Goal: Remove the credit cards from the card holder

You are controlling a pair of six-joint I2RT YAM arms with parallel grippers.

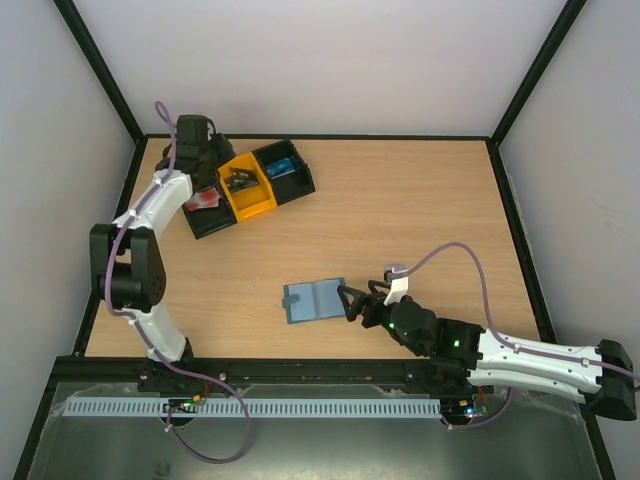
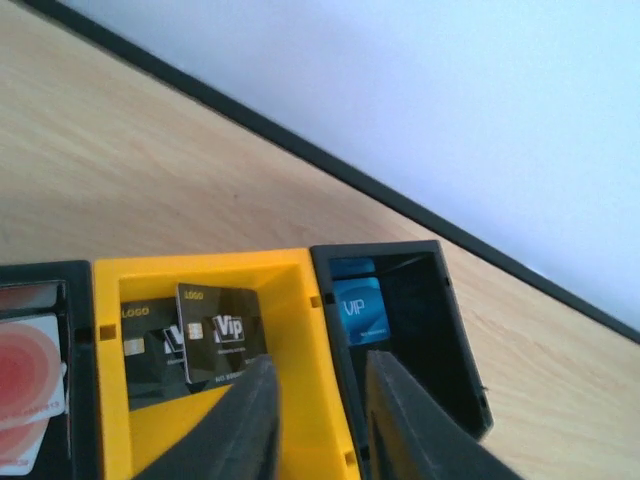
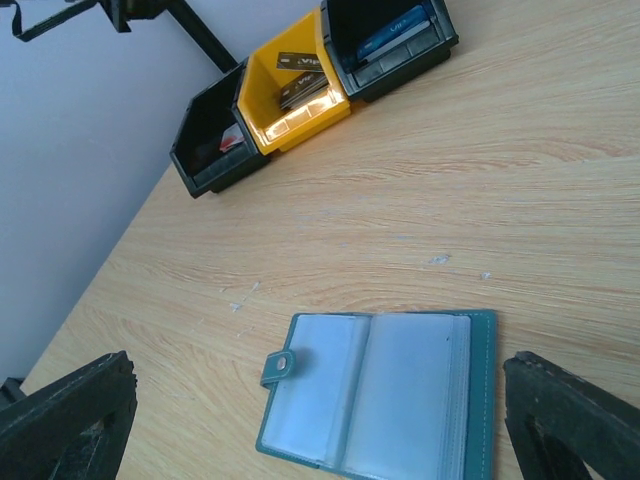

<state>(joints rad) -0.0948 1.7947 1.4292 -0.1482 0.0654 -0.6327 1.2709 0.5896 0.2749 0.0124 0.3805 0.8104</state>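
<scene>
Over the yellow bin of the tray, the left gripper is seen parted, empty, above black cards. Far from the tray, the open holder is flanked by the spread right gripper. Cards: probably light, stiff, slick; best pinched edgewise.

"VIP" and "LOGO" on black card just ahead of left gripper, "LOGO" on second black card left of it, "VIP" on blue card ahead-right

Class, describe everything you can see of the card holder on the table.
The card holder lies open and flat on the wooden table, a teal, leather-like cover with a small snap tab at one edge. Its clear plastic sleeves look empty. Only the table seems to touch it.
</scene>
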